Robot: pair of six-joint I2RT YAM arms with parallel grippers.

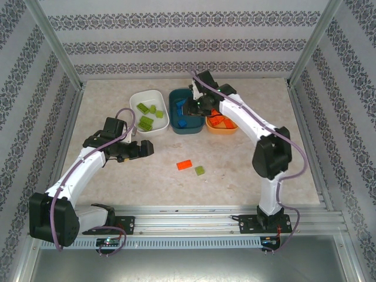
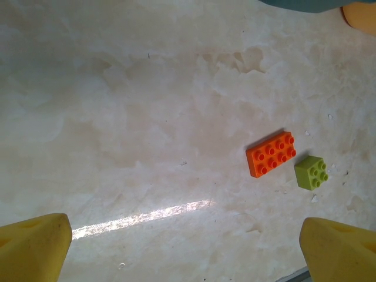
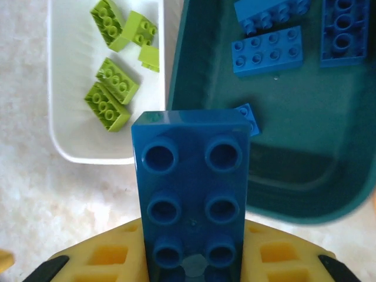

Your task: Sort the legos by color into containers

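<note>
Lego held: blue lego (image 3: pixel 191 194) clamped in right gripper (image 3: pixel 191 267), long axis pointing away from gripper toward teal bowl (image 3: pixel 305 153), above its near rim.
Legos loose: orange lego (image 2: pixel 271 154) studs up, lime lego (image 2: pixel 311 171) just beside it.
Left gripper (image 2: pixel 187 252): wide open, empty.

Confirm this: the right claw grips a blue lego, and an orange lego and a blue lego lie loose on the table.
One thing is wrong: beside the orange lego lies a lime green lego, not a blue one, as the left wrist view shows. The right claw does grip a blue lego.
</note>
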